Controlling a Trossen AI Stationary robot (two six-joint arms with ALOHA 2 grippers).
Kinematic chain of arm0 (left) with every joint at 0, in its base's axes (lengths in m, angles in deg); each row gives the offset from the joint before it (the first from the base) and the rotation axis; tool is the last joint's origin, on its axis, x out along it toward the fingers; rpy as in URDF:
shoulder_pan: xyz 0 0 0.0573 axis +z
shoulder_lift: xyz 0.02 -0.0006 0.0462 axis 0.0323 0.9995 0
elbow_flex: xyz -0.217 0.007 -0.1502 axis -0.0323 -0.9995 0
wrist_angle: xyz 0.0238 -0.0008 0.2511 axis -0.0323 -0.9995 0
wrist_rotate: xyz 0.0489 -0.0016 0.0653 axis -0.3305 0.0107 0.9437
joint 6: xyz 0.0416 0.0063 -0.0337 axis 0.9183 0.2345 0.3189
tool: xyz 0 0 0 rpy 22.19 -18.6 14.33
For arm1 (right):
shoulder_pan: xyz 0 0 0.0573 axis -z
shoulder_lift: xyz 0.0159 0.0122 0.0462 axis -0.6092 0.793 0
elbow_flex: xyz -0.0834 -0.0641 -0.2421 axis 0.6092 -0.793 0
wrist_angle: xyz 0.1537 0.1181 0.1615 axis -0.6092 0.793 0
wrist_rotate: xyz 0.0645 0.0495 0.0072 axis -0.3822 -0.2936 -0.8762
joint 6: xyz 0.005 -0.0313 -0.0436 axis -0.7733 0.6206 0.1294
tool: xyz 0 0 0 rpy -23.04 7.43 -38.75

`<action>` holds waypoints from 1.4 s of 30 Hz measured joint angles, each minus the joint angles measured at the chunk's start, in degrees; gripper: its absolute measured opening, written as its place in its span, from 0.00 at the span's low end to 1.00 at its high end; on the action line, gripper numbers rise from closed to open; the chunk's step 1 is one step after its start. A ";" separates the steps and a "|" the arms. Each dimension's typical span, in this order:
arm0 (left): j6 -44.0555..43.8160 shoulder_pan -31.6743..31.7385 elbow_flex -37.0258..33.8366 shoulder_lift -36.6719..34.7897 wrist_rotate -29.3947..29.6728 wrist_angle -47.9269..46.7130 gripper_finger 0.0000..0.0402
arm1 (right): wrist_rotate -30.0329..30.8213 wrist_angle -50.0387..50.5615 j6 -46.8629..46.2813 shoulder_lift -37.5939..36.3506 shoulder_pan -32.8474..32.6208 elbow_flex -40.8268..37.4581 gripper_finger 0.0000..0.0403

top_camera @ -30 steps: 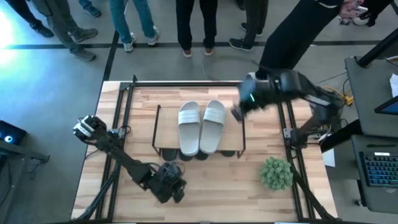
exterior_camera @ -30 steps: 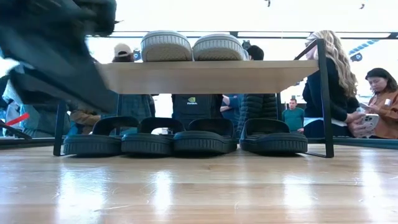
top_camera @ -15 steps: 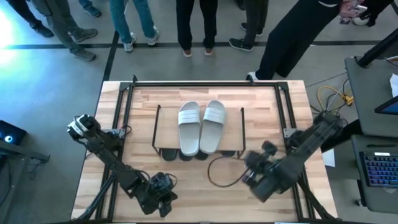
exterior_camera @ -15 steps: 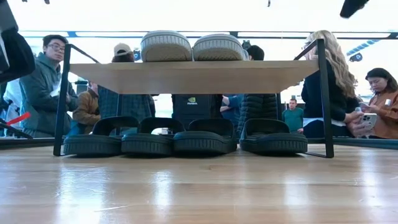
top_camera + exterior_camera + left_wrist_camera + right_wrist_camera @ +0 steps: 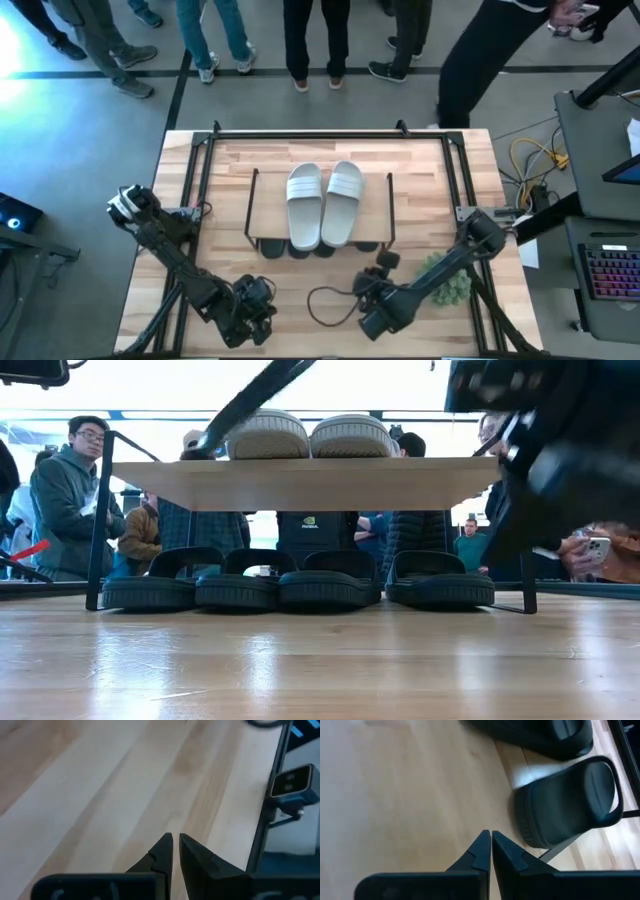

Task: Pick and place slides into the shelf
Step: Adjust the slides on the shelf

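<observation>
Since the earlier frame the right gripper point(image 5: 375, 322) has swung from the far right of the table to its near edge, in front of the shelf point(image 5: 268, 205); its fingers are pressed together on nothing. Low by the near left edge, the left gripper point(image 5: 252, 322) has its fingertips almost touching, also empty.

Bare light wood table point(image 5: 330, 155) lies between both grippers and the shelf. Two pale slides point(image 5: 322, 203) sit side by side on the top board, and four black slides point(image 5: 298, 580) stand in a row beneath it. A small green plant point(image 5: 452, 280) sits near the right rail, partly under the right arm. People point(image 5: 70, 500) stand beyond the far edge.
</observation>
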 joint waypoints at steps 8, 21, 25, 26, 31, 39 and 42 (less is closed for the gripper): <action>-4.63 -1.40 -0.03 0.04 6.08 -0.02 0.04 | 0.83 0.17 -7.69 2.01 3.13 0.02 0.02; -10.64 -3.01 -0.37 0.11 11.59 -3.13 0.04 | 3.69 2.38 -40.03 0.13 6.35 -2.09 0.02; -10.75 -4.50 -1.01 0.11 11.79 -4.98 0.04 | 4.32 3.65 -49.26 0.14 8.00 -4.71 0.02; -10.80 -4.86 -1.18 0.13 11.74 -5.32 0.04 | 4.35 3.60 -50.27 0.16 8.41 -5.24 0.02; -10.80 -5.48 -1.60 0.13 11.74 -6.15 0.04 | 5.63 3.09 -50.73 0.12 10.21 -7.01 0.02; -10.75 -5.48 -1.62 0.13 10.97 -6.21 0.04 | 7.13 0.18 -49.49 0.02 13.15 -8.22 0.02; -10.71 -5.50 -1.62 0.13 8.59 -7.00 0.04 | 6.72 -0.03 -48.42 0.01 13.48 -7.85 0.02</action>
